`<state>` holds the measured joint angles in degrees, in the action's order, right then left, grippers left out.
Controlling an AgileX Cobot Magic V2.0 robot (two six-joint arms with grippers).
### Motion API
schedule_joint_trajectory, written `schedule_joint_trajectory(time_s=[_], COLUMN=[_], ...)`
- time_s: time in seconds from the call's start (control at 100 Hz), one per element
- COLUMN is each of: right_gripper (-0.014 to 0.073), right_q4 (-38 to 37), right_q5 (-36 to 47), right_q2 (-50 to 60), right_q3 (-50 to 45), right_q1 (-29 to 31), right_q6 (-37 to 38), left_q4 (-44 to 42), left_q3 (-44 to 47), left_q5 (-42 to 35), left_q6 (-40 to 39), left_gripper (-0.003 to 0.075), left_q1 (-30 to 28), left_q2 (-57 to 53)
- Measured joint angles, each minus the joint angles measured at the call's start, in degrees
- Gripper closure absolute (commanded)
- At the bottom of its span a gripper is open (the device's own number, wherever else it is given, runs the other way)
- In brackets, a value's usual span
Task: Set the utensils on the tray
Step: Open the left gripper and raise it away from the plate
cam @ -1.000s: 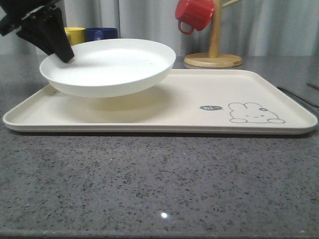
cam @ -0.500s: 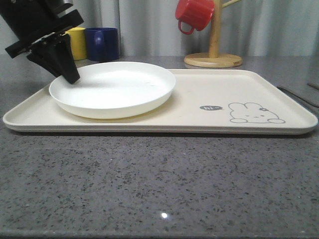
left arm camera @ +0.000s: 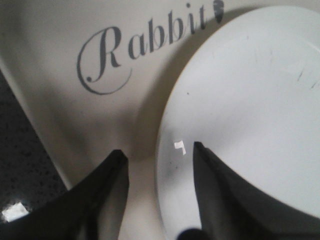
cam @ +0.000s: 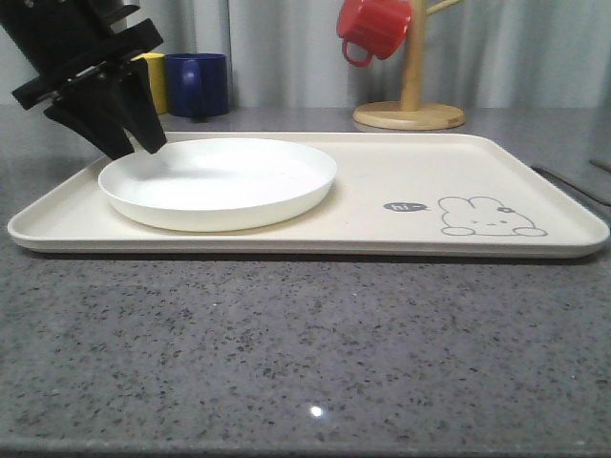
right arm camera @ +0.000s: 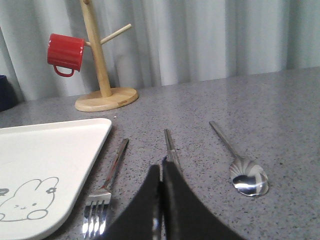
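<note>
Item one, my left gripper [cam: 134, 145]: black, jaws apart, straddling the far-left rim of the plate [cam: 220, 181], one finger [left arm camera: 220, 195] over the plate's inside, the other over the tray. Item two, tray [cam: 401, 239]: large, cream, flat, low rim, rounded corners, grey rabbit drawing and "hi" bubble toward its right end, "Rabbit" script by my left fingers; it lies on the speckled grey counter [cam: 305, 363] and bears the white plate on its left half. Behind it: yellow mug [cam: 151, 81] and blue mug [cam: 198, 84] at left, wooden mug tree [cam: 410, 86] with a red mug [cam: 372, 27] hung on it. Item three, utensils, all shiny silver with dull dark handles, on the counter beside the tray's right edge, none on it: fork [right arm camera: 105, 197] nearest the tray, knife [right arm camera: 170, 142] next, spoon [right arm camera: 245, 175] farthest out. Item four, my right gripper [right arm camera: 161, 172]: fingers pressed together at the near end of the knife; whether they hold it I cannot tell.
</note>
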<state>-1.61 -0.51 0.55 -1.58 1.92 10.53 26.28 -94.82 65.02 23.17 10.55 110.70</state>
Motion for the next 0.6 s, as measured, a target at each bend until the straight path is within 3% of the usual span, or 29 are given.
schedule_joint_trajectory(time_s=[0.34,0.6], right_gripper=[0.067,0.067], right_q4=[0.0,0.0], right_q5=[0.0,0.0], right_q2=[0.0,0.0], right_q3=[0.0,0.0], right_q1=[0.0,0.0], right_q6=[0.0,0.0], left_q4=[0.1,-0.8], left_q3=[1.79,14.38], left_q5=[-10.58,-22.19], left_q6=[-0.13,-0.13], left_gripper=[0.0402,0.0402], left_q1=[0.0,0.0], left_q2=[-10.95,-24.65])
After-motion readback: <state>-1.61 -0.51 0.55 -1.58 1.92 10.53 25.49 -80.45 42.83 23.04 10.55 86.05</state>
